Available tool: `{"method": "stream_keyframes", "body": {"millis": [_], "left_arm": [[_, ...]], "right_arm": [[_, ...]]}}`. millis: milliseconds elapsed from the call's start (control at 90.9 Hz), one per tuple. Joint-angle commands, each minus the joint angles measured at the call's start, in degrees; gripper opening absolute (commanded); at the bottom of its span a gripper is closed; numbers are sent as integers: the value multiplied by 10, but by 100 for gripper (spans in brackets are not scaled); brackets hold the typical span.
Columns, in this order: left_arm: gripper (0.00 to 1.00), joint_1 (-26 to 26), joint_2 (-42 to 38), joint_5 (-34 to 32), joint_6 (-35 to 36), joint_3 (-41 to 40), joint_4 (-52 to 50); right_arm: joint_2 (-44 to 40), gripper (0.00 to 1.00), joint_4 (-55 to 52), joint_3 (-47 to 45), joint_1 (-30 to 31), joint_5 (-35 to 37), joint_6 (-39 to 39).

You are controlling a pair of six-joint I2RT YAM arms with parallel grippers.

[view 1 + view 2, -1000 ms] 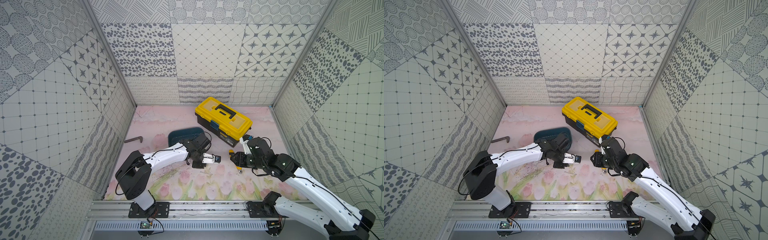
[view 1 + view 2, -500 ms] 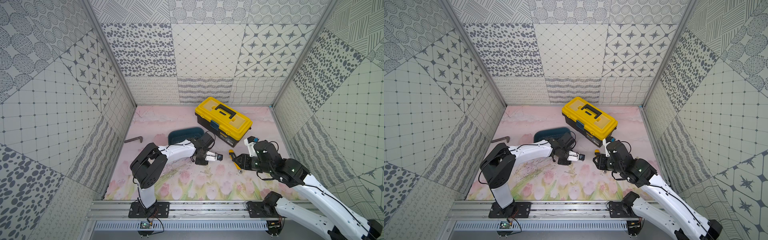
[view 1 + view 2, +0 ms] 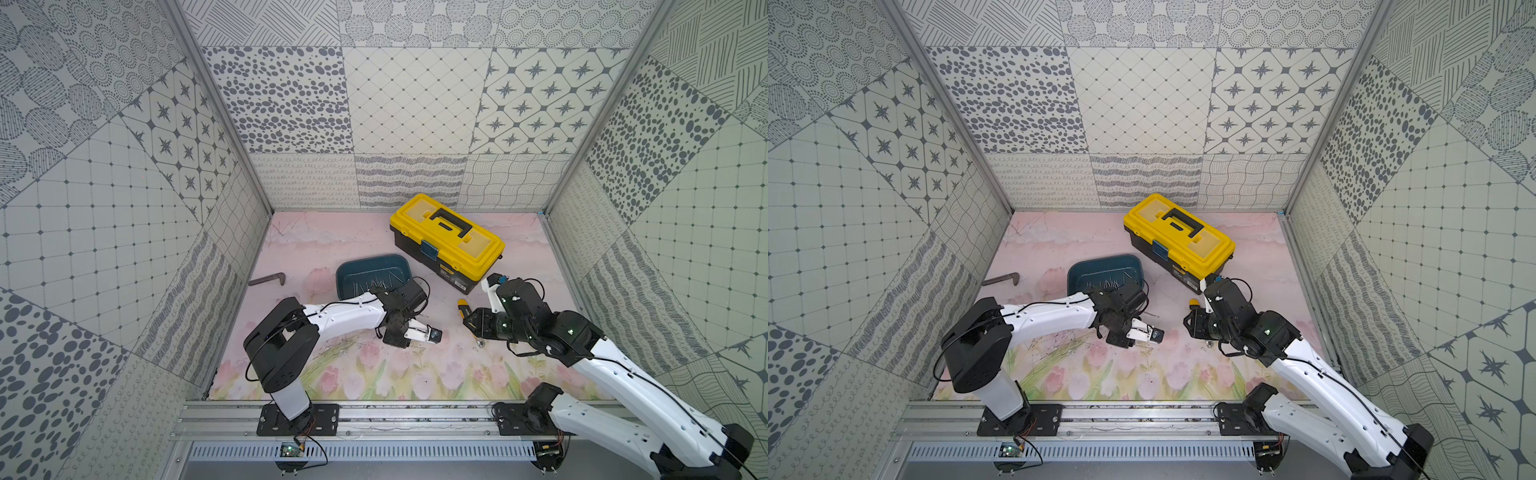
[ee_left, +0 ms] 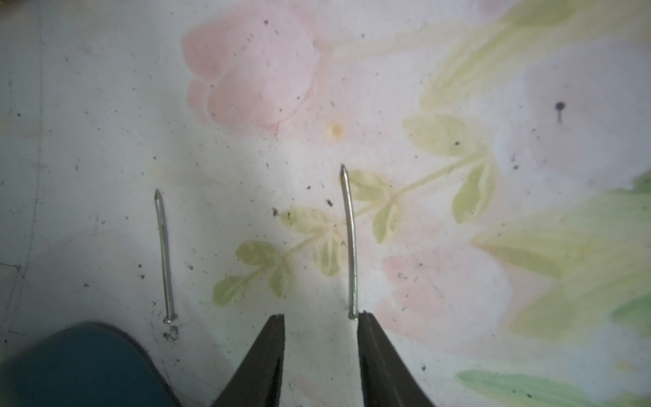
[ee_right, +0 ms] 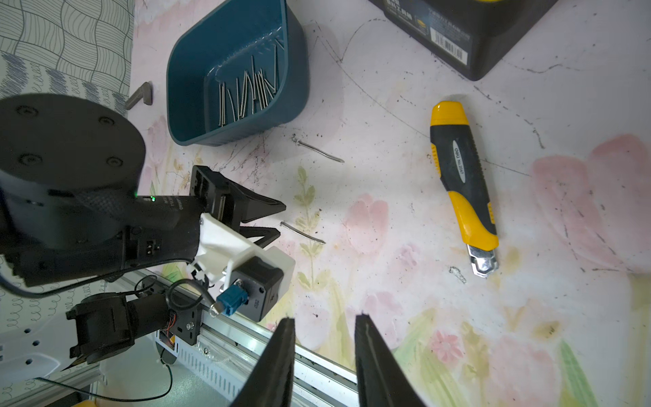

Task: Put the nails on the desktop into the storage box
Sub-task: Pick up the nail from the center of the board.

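In a top view the teal storage box (image 3: pixel 357 270) sits near mid-frame on the tulip-print worktop (image 3: pixel 332 245), many nails (image 5: pixel 246 95) inside. Lower right of it the left claw (image 4: pixel 320 317) is released, empty; two loose nails (image 4: pixel 163 253) lie ahead, one just beside a jaw. Farther right, the right claw (image 5: pixel 324 319) is released, empty.

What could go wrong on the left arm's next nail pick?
The nail lies flat with its head beside one fingertip of the open left pincer, off-centre; closing may flick it away. The second nail lies near the storage box; reaching for it could bump the box wall.
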Motion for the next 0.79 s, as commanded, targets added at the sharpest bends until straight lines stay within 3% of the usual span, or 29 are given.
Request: {"method": "stream_keyframes", "body": {"millis": [0,253,781], "left_arm": [[38,-9,-18,-4,-13,-22,-22],[38,-11,-21,-11,-12,-36,-18],[33,-21,52,-37,-44,5,-35]], "right_arm": [[6,34,33,-3,-3,-5,-5],[31,35,56,0,-3,-17,-4],[25,36,59,3,-4,-14,-2]]}}
